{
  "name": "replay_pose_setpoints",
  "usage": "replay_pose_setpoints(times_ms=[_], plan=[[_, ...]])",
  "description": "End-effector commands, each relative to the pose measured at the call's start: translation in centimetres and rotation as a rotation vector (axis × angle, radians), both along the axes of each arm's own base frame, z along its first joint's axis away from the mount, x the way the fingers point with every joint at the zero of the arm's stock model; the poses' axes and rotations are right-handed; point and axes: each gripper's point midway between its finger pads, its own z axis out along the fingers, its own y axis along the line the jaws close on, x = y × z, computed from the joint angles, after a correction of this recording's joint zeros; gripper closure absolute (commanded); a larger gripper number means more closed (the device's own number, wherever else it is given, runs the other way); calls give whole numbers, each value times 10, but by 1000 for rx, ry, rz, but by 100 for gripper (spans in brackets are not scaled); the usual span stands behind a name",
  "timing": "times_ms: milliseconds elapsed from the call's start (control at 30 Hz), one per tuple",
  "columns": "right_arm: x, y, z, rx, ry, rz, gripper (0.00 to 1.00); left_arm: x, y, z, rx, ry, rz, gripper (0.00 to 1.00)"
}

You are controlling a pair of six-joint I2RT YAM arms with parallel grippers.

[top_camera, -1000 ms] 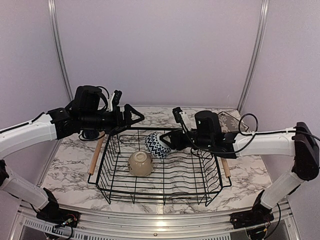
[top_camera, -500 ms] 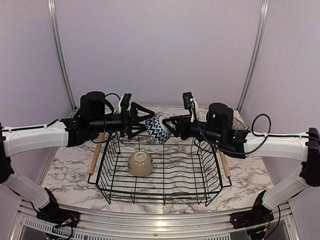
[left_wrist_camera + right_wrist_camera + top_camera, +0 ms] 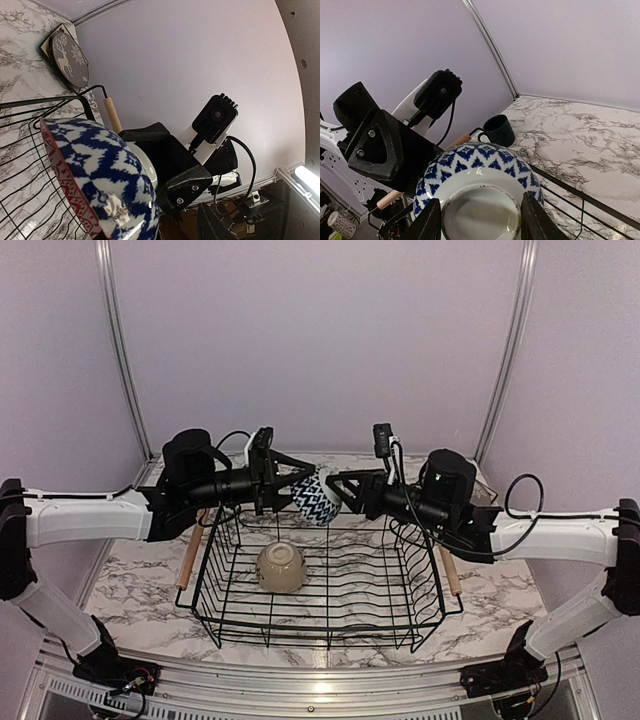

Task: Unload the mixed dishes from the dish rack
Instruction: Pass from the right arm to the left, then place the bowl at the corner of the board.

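Observation:
The small blue-and-white patterned bowl [image 3: 317,498] hangs in the air over the back of the dish rack [image 3: 320,644]. My right gripper [image 3: 338,490] is shut on its foot ring, a finger [image 3: 431,224] on each side of the bowl [image 3: 480,167]. My left gripper [image 3: 298,483] faces it from the left, jaws half closed round the rim. In the left wrist view the one own finger [image 3: 214,226] that shows stands apart from the bowl [image 3: 95,170]. A beige bowl [image 3: 281,567] lies upside down inside the rack.
A dark blue mug [image 3: 498,130] stands on the marble table left of the rack. The grey deer plate [image 3: 70,60] lies at the far right corner. The rack's wooden handles [image 3: 190,550] stick out on both sides. Walls close in at the back and sides.
The right gripper lifted the patterned bowl out of the rack. The left arm swung in toward it, and its wide-open jaws narrowed round the bowl's rim.

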Motion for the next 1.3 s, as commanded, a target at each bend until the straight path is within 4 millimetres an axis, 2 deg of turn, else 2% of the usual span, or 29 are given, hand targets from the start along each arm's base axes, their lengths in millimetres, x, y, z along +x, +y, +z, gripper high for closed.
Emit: replay_pose_setpoints(times_ms=[0, 333, 400, 500, 567, 633, 700, 767, 867, 1033, 1133, 1267], plan=[[-8, -4, 37, 106, -72, 18, 67, -7, -3, 16, -81, -39, -36, 60], [-11, -6, 37, 112, -78, 22, 65, -7, -9, 17, -83, -46, -48, 100], [-10, -8, 38, 105, -82, 12, 56, -7, -10, 18, -82, -53, -52, 100], [-8, -15, 39, 88, -97, -24, 33, -6, -10, 20, -44, -79, -49, 100], [-8, -22, 43, 82, -114, -52, 22, -3, -8, 20, 31, -119, -27, 100], [-7, -29, 46, 75, -129, -83, 17, 1, -2, 23, 129, -186, 13, 100], [-7, -35, 48, 65, -140, -111, 15, 7, 8, 35, 232, -281, 65, 100], [-6, -39, 47, 50, -147, -130, 15, 15, 24, 37, 366, -343, 135, 100], [-4, -43, 46, 35, -153, -156, 15, 32, 58, 43, 561, -415, 285, 100], [-2, -45, 44, 18, -153, -171, 15, 56, 140, 56, 902, -495, 595, 100], [-1, -44, 42, 13, -149, -170, 16, 61, 185, 56, 1074, -496, 728, 100], [1, -40, 38, 2, -140, -164, 16, 65, 240, 41, 1262, -433, 848, 100]])
